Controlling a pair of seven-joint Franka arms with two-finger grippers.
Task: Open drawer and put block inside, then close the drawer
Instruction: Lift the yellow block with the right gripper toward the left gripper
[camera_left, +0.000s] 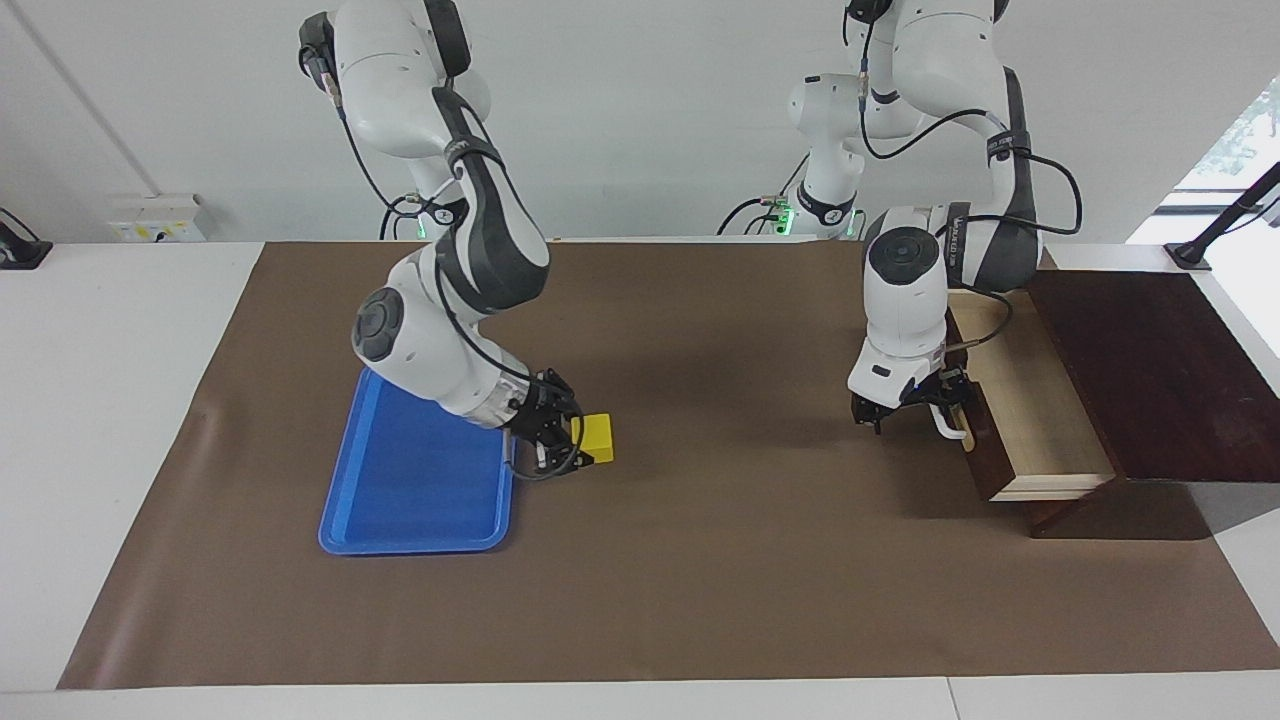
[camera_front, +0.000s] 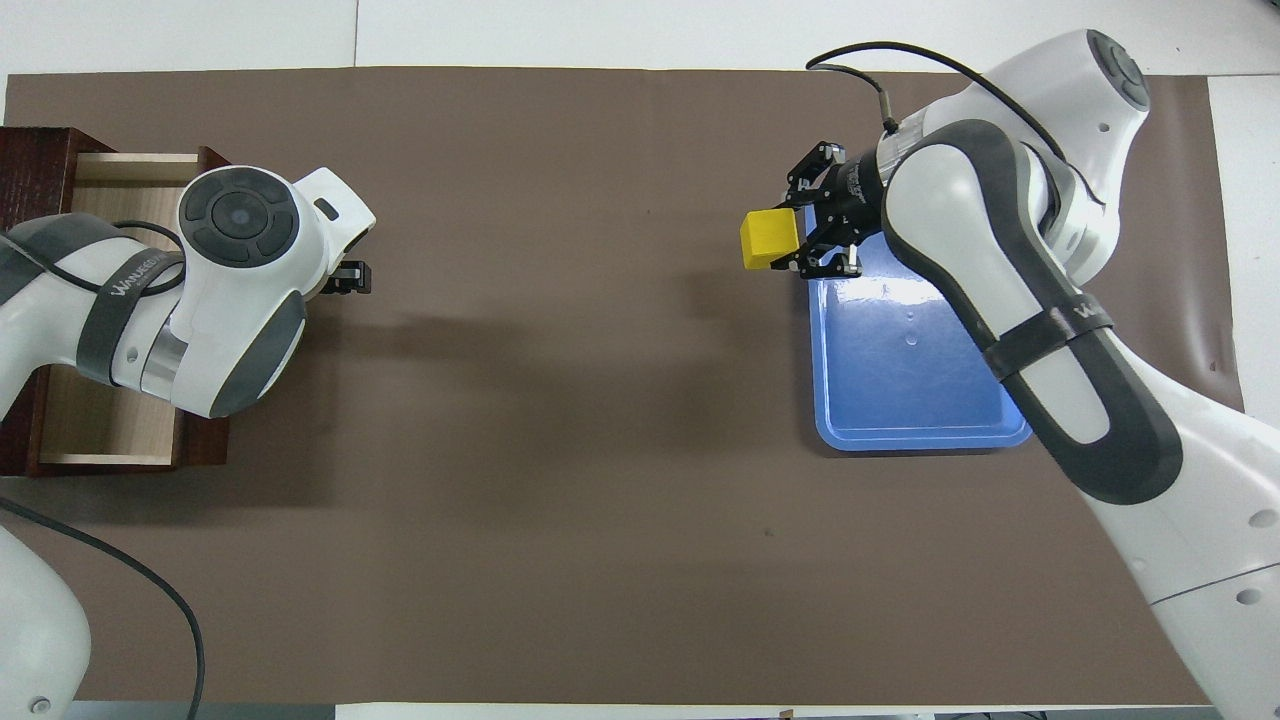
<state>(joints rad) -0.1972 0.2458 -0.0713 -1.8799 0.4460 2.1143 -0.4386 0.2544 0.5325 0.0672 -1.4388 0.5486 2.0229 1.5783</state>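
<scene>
Covering most of the counter (camera_left: 130, 400) is a brown mat (camera_left: 700, 560), and all the things stand on it. At the left arm's end of the mat stands the dark brown cabinet (camera_left: 1150, 370), the biggest thing. Its drawer (camera_left: 1030, 400) is pulled out toward the middle of the mat, and the pale wood inside shows. The white handle (camera_left: 950, 425) sits on the drawer front.

Well apart from the cabinet, toward the right arm's end, lies the flat blue tray (camera_left: 410, 490).

The left gripper (camera_left: 905, 412) is at the drawer front, just beside the handle. Its jaws are open, though the wrist covers them in the overhead view.

The right gripper (camera_left: 565, 440) is low over the edge of the tray that faces the cabinet. Its jaws are closed on the block (camera_left: 598, 437), a small yellow cube. The block sits just off the tray on the cabinet's side, over the mat; I cannot tell whether it touches the mat. It is well apart from the drawer.
</scene>
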